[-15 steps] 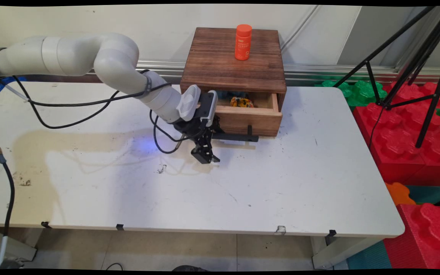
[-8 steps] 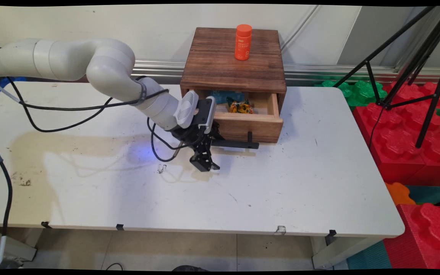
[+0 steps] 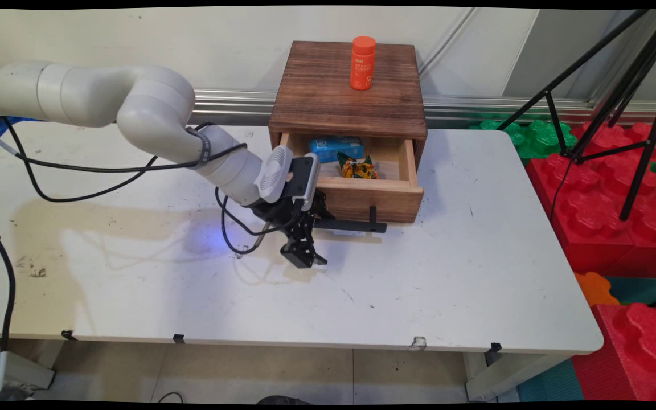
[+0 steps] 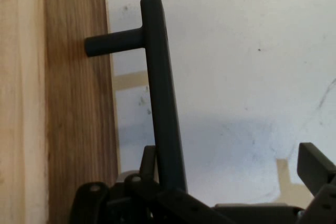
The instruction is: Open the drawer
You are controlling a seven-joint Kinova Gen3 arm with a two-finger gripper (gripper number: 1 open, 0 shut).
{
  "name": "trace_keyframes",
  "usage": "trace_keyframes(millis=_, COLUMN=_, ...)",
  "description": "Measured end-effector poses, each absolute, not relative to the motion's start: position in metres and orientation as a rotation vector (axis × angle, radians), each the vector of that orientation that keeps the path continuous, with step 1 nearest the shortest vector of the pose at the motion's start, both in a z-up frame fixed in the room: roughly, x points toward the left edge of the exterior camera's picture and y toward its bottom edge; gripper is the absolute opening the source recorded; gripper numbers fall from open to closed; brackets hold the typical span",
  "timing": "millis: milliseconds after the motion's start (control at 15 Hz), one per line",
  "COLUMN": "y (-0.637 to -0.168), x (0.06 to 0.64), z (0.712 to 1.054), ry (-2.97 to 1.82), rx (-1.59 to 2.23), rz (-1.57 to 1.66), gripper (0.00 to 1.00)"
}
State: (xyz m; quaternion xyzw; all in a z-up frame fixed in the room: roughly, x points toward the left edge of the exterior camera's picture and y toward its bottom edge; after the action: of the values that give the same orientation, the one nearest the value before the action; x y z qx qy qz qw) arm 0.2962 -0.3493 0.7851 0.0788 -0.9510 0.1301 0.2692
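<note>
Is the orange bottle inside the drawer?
No. The orange bottle stands upright on top of the wooden box, above the open drawer.

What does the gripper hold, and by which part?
Nothing is clamped: the open gripper hooks one finger on the wooden drawer's black bar handle, at its end.

Dark-grained brown wooden drawer box point(image 3: 348, 97), paler drawer point(image 3: 370, 193) with black bar handle point(image 4: 163, 98); orange bottle point(image 3: 362, 62); blue packet point(image 3: 335, 148); white scuffed bench point(image 3: 447, 273).

Bottle point(image 3: 363, 62) on cabinet point(image 3: 348, 91); packets point(image 3: 357, 168) in drawer point(image 3: 362, 191).
</note>
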Motion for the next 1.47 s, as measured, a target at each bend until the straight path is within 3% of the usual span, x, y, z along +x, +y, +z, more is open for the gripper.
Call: trace_keyframes(millis=1467, y=-0.3, x=0.281, z=0.782, ry=-2.535, rx=0.226, rz=0.272, gripper=1.0)
